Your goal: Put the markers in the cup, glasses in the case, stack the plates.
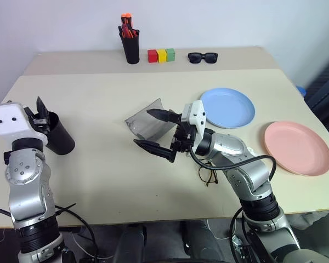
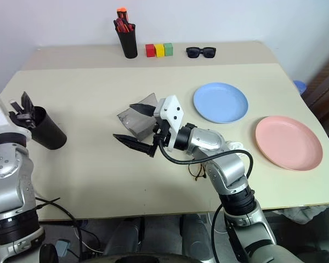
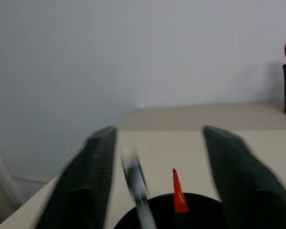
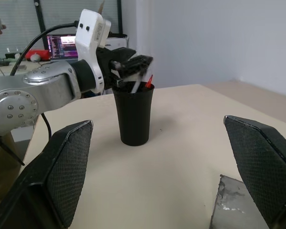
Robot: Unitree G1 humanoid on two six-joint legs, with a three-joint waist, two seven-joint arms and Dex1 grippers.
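Right wrist view shows the cup (image 4: 133, 113) upright near the table's left edge with a red-tipped marker (image 4: 148, 81) and a white one (image 4: 136, 85) standing in it, so the markers look done. Left gripper (image 3: 157, 176) hangs over the rim, fingers spread, released. Left eye view adds what remains: glasses (image 1: 207, 175) on the table beneath the right arm, the grey case (image 1: 147, 120) open behind the right gripper (image 1: 160, 132), wide open and empty, and blue plate (image 1: 227, 107) and pink plate (image 1: 297, 148) unstacked.

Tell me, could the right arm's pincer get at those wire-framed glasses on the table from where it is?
Probably yes. The right pincer is open and empty, and the eyeglasses lie on bare table right below its forearm. Nothing covers them, though the arm would likely need to pull back and turn down first.
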